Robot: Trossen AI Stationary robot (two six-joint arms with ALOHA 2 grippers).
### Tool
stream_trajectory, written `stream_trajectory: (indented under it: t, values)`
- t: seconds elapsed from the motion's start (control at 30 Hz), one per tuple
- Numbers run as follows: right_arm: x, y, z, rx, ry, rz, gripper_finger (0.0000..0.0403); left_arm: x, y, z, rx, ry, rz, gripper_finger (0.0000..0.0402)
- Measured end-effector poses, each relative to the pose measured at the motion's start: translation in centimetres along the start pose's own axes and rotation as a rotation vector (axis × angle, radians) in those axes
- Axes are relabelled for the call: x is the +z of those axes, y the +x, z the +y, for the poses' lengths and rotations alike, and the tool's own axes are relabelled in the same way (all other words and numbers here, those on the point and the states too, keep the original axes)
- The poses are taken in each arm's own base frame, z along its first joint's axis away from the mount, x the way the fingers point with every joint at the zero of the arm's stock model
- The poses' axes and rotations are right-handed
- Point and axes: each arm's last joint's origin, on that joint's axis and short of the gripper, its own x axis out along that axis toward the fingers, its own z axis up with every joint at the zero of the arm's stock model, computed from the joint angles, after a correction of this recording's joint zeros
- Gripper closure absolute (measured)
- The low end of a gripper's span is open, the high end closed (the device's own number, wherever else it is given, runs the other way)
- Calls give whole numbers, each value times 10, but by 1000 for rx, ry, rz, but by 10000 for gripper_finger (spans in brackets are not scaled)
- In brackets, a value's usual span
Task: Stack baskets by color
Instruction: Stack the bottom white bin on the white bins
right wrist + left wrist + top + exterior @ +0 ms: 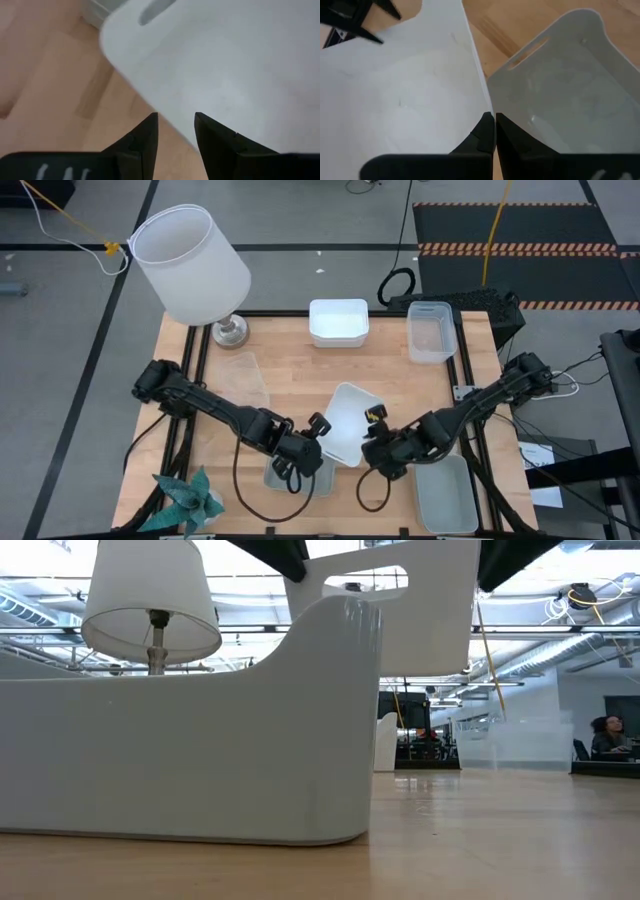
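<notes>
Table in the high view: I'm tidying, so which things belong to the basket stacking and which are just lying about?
Job: white basket, clear basket, tilted white basket, grey baskets.
Lying about: lamp, teal plant.

Surface: wooden table [300,385].
Far edge: lamp [195,265], white basket [338,321], clear basket [430,332].
Left side: clear basket [245,378].
Near edge: grey-green baskets [445,495], teal plant [185,500].
</notes>
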Motion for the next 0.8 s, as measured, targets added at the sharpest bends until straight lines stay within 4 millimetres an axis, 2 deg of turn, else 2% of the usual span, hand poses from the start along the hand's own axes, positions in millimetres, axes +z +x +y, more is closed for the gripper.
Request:
stream_trajectory:
  t: [0.17,0.57,0.8]
  values:
    - [-2,2,0,-12,-49,26,284,-1,0,-1,-5,-8,10,398]
    - [-6,6,1,-37,-164,49,340,-1,0,-1,-8,-8,14,397]
    - [-7,9,1,-36,-178,53,345,-1,0,-1,-6,-9,14,398]
